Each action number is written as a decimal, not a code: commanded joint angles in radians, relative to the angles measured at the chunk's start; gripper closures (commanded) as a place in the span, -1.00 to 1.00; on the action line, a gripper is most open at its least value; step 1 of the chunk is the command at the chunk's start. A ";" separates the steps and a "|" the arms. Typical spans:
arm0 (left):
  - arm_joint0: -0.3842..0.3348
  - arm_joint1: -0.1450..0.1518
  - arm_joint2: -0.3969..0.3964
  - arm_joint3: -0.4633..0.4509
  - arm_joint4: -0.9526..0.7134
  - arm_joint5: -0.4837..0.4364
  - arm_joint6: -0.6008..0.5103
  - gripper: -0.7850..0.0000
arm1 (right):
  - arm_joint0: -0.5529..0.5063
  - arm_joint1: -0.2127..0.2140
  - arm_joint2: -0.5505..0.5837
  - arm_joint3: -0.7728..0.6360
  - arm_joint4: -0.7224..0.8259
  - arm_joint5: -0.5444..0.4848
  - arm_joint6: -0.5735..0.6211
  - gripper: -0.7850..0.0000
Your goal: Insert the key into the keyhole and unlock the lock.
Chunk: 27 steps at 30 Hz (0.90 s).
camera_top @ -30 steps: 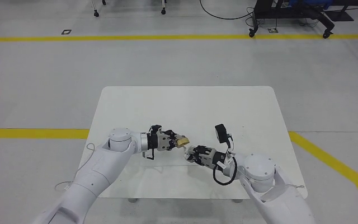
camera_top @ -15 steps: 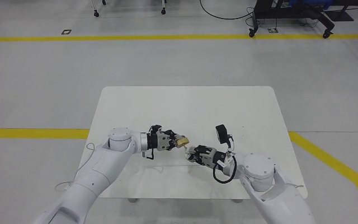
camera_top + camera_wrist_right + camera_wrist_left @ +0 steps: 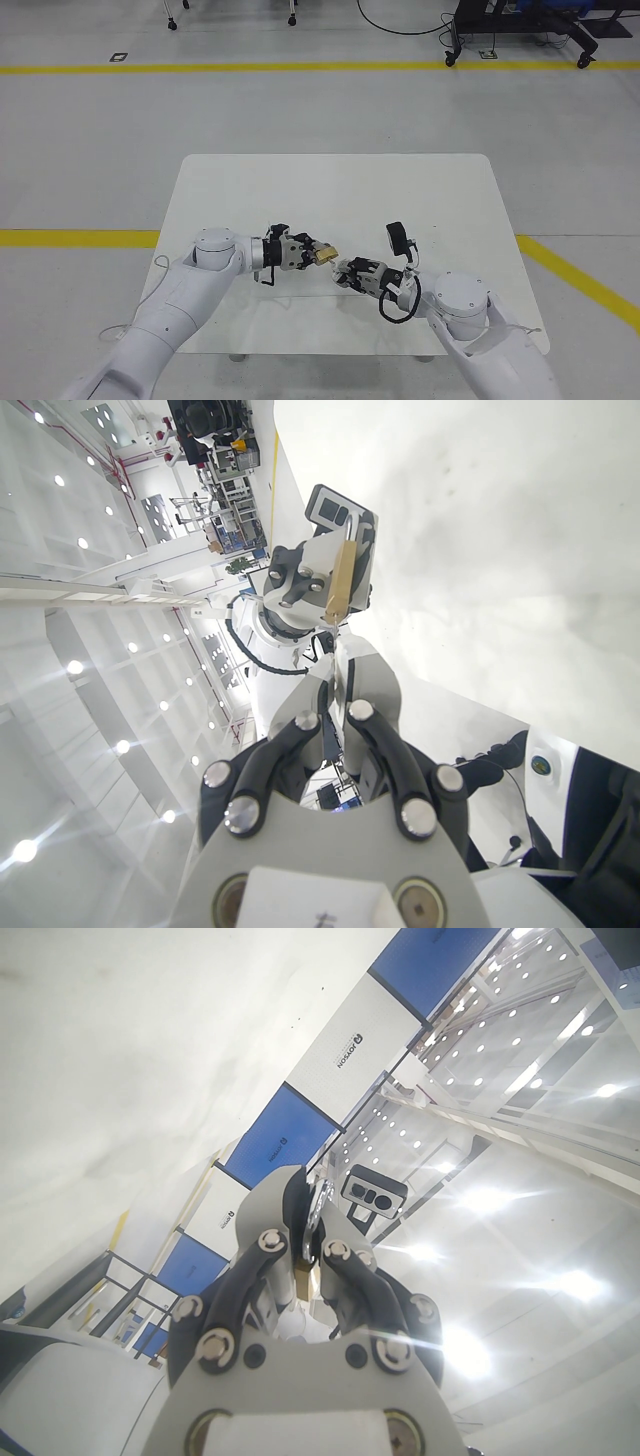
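The left claw (image 3: 308, 251) is shut tight on a small gold padlock (image 3: 326, 255). It holds the padlock up in the air over the white table (image 3: 400, 190), near the middle of the front part. In the left wrist view, the silver loop of the padlock (image 3: 313, 1218) is pinched between the two fingers.

The right claw (image 3: 344, 270) is just beside it, and the two claws point at each other. The right claw (image 3: 334, 661) is closed narrow on a thin key (image 3: 333, 640). The key points straight at the bottom end of the padlock (image 3: 341, 572). The key's tip meets that end, but I cannot tell if it is inside the keyhole
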 commanded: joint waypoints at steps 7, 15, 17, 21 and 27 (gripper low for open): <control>0.003 -0.002 -0.006 -0.003 0.010 -0.003 -0.012 1.00 | 0.008 -0.002 0.001 0.013 0.030 0.006 0.015 1.00; 0.009 -0.004 -0.019 -0.010 0.007 -0.014 -0.020 1.00 | 0.012 -0.004 0.011 0.033 0.072 0.009 0.016 1.00; 0.011 -0.004 -0.021 -0.011 0.007 -0.012 -0.022 1.00 | 0.014 -0.005 0.010 0.037 0.075 0.008 0.012 1.00; 0.013 -0.005 -0.023 -0.012 0.010 -0.008 -0.023 1.00 | 0.018 -0.007 0.007 0.042 0.081 -0.002 0.010 1.00; 0.014 -0.007 -0.025 -0.014 0.021 -0.011 -0.022 1.00 | 0.020 -0.008 0.001 0.043 0.075 -0.001 -0.003 1.00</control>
